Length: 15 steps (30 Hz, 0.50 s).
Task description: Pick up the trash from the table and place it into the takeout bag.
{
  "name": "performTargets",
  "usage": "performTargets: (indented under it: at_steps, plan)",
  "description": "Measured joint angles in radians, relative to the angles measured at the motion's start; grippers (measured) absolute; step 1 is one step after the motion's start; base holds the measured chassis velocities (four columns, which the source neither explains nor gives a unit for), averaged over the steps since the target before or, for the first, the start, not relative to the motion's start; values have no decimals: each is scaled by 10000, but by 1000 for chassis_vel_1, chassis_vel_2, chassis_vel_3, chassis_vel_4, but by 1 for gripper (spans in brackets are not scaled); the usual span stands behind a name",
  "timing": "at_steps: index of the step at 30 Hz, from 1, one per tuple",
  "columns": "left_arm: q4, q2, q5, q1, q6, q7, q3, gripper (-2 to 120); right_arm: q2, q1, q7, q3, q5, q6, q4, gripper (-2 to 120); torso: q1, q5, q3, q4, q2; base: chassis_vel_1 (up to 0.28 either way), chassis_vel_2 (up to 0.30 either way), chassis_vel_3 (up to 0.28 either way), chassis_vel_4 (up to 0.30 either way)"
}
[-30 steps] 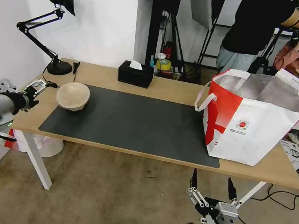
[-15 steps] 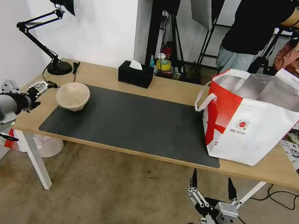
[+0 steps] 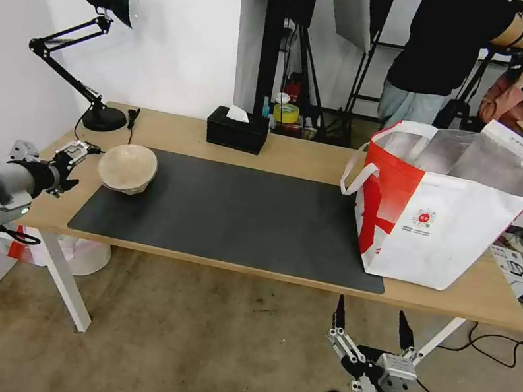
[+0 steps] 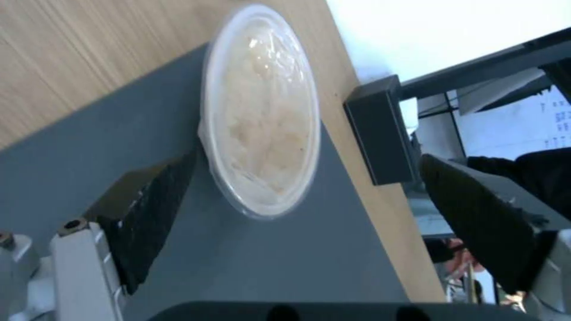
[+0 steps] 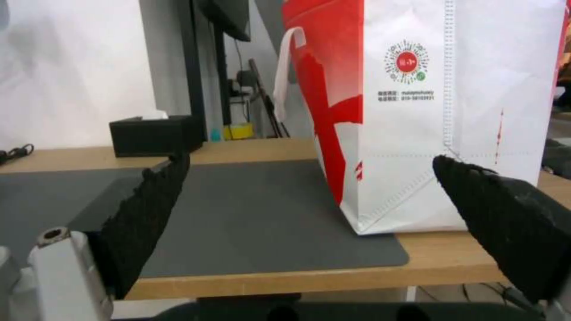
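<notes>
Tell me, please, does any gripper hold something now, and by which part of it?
Nothing is held. The left gripper is open beside the beige bowl, not yet on it. The right gripper is open below the table edge.

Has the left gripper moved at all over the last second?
Yes, slightly. The left gripper has crept toward the beige pulp bowl at the mat's corner; the bowl has stayed put.

We are seeing the table (image 3: 295,155) carrying a dark grey mat (image 3: 238,215); the beige pulp bowl (image 3: 127,167) is sitting on the mat's left end, the takeout bag (image 3: 446,213) overlapping its right end, tissue box (image 3: 237,130) and lamp base (image 3: 104,119) behind it.
</notes>
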State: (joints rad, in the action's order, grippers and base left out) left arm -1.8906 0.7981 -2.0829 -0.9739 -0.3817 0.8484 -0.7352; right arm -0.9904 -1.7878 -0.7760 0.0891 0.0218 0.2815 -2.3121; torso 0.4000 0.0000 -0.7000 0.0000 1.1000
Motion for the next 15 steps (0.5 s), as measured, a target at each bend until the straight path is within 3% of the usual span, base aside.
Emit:
performTargets:
  at_steps: [15]
  plan:
    - [517, 171, -1319, 696, -616, 594, 158, 100, 0, 0, 0, 0, 0, 0, 0, 100, 0, 0, 0, 0, 0, 0, 0, 0, 0]
